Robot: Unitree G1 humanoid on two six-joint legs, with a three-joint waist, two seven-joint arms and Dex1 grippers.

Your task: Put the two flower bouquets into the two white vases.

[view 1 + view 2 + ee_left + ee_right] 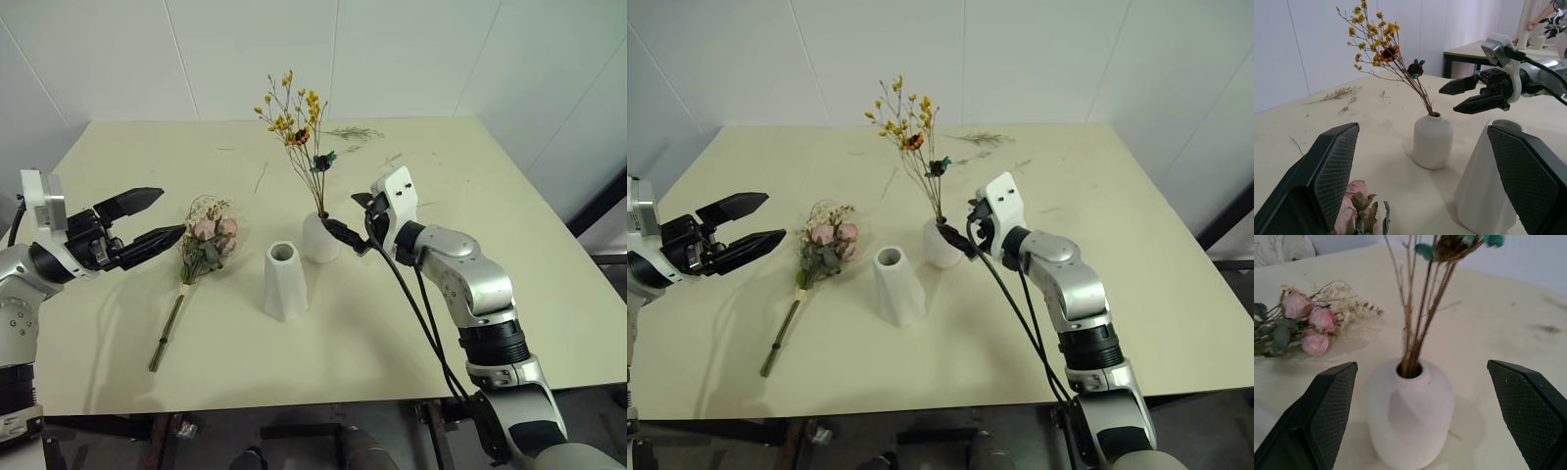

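Yellow flower bouquet (294, 127) upright in rounded white vase (318, 238), mid table (549, 294). Tapered white vase (284, 282) just in front, empty. Pink rose bouquet (206, 243) flat, left of it. Right gripper (345, 235) fingers apart beside rounded vase; left gripper (157, 217) spread wide, near roses.
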